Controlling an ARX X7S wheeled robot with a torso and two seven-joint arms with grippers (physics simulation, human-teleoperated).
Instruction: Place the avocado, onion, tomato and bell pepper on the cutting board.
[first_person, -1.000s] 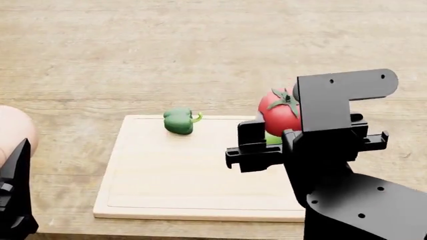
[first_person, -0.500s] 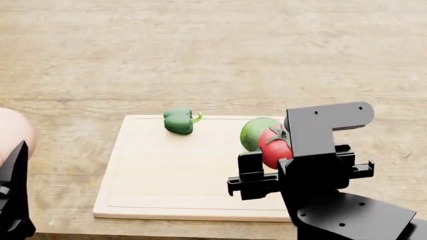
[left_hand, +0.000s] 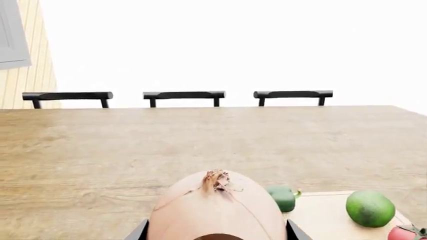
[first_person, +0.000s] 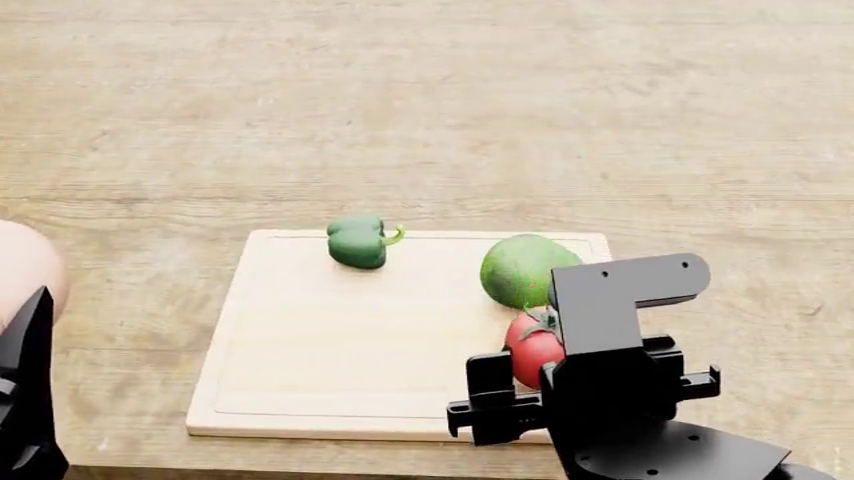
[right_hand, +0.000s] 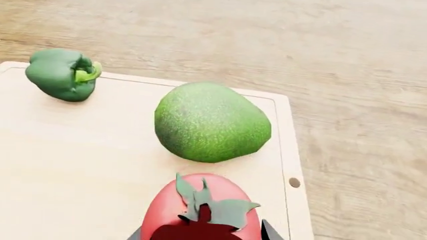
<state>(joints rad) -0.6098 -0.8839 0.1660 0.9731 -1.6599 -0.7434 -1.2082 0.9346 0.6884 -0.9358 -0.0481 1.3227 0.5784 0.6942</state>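
R arm reaches fwd from the lower right of the head view, wrist bracket upright, right gripper (first_person: 523, 388) low over the near right part of the cutting board (first_person: 320, 350), fingers clamped either side of the tomato (first_person: 535, 346), calyx up. L arm barely in frame at the table's (first_person: 427, 100) near left edge: left gripper (first_person: 24, 400) only a dark finger there, jaws closed round the onion (left_hand: 217, 212), held off the board's left side, tip pointing away from the wrist.
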